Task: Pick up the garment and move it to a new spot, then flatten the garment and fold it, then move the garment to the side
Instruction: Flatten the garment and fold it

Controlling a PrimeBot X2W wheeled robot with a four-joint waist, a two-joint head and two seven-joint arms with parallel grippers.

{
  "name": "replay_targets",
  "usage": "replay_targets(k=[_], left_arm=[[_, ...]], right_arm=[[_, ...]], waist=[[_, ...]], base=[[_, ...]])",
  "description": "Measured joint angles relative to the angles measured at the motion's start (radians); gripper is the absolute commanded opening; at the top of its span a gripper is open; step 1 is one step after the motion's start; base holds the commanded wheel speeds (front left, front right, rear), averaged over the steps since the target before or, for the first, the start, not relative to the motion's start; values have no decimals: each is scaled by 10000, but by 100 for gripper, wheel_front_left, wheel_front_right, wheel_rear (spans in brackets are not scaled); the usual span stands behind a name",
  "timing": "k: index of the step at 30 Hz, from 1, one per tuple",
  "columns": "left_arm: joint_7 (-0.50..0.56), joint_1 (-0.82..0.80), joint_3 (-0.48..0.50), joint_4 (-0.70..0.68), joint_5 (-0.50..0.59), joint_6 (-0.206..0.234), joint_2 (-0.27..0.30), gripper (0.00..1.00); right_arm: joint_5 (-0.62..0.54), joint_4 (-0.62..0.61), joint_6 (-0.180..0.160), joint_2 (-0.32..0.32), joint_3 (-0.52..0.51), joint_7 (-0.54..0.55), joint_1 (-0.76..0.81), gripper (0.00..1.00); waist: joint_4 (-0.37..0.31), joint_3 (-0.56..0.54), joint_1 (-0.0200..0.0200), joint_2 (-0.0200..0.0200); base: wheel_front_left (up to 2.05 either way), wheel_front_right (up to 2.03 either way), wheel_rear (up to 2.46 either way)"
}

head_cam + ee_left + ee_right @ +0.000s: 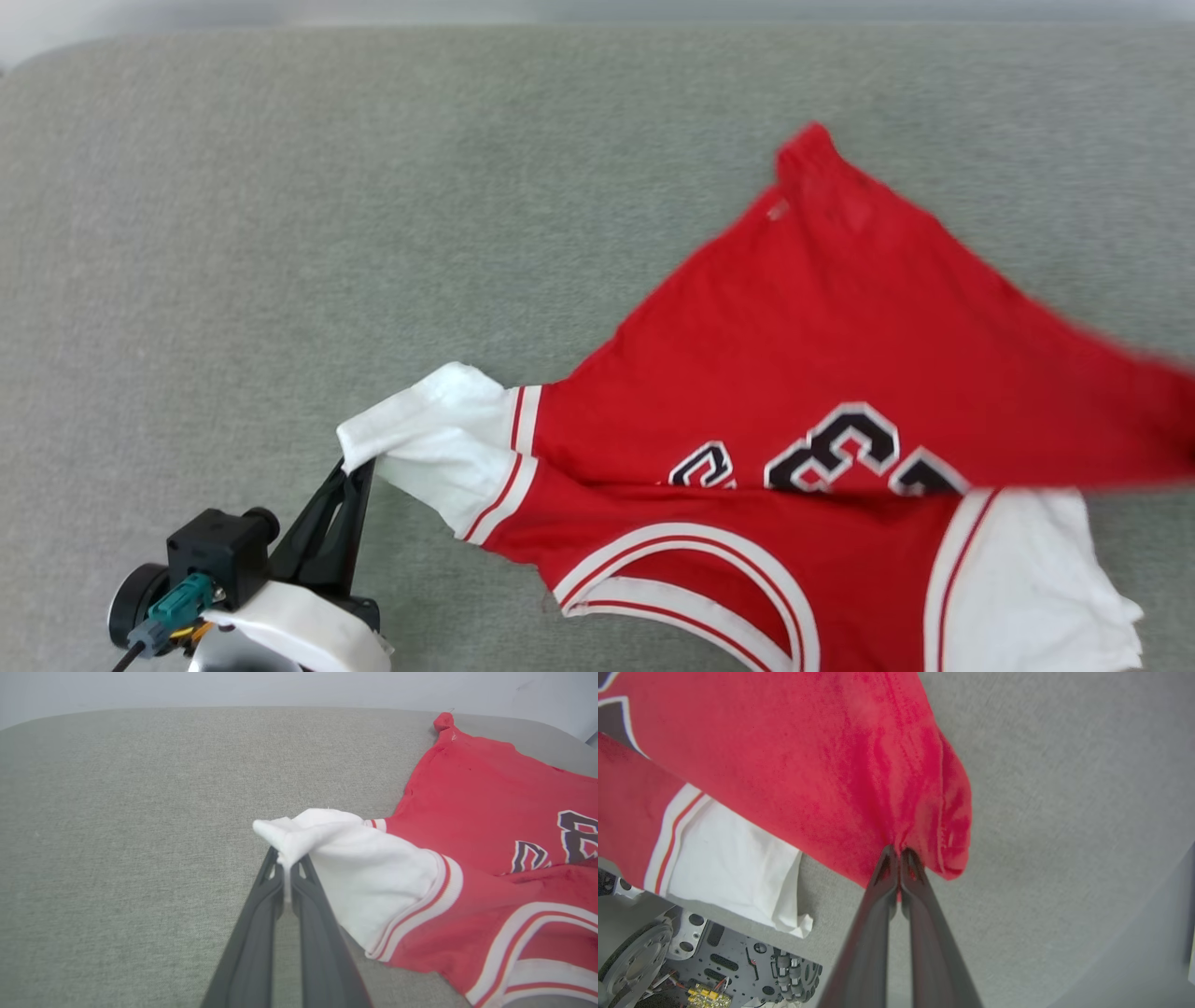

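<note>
Garment [822,355] is draped over cushion's [280,187] near-right part, pulled left-right between both arms. Left gripper [287,858] is clamped on white sleeve [364,872], right gripper [899,851] on red hem [952,826].

Soft, even, bright light fills all three views, leaving only a faint shadow under the garment [840,327] just beyond the left gripper [359,464], while motion blur smears the red cloth edge far to that gripper's right and both wide-angle wrist views bend and soften toward their edges.
</note>
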Motion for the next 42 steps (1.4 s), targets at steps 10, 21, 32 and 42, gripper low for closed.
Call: replay_targets(k=[10, 21, 32, 42], left_arm=[[31, 408, 42, -142, -58, 128, 159, 0], [140, 203, -188, -221, 144, 115, 104, 0], [313, -814, -510, -249, 606, -184, -217, 0], [311, -1655, -604, -127, 861, -449, -606, 0]], right_arm=[[-201, 107, 0, 1080, -1377, -1914, 4613, 100], [-936, -1801, -2, 1083, -3716, -1467, 2775, 100], [-1862, -1093, -2, 1453, -1417, 1137, -1788, 100], [-2623, 1248, 0, 2903, 968, 1540, -4482, 100]], waist=[[-460, -370, -1, 0], [-275, -273, 0, 0], [361, 556, 1, 0], [992, 1669, 1, 0]], base=[[0, 0, 0], [0, 0, 0], [0, 0, 0], [0, 0, 0]])
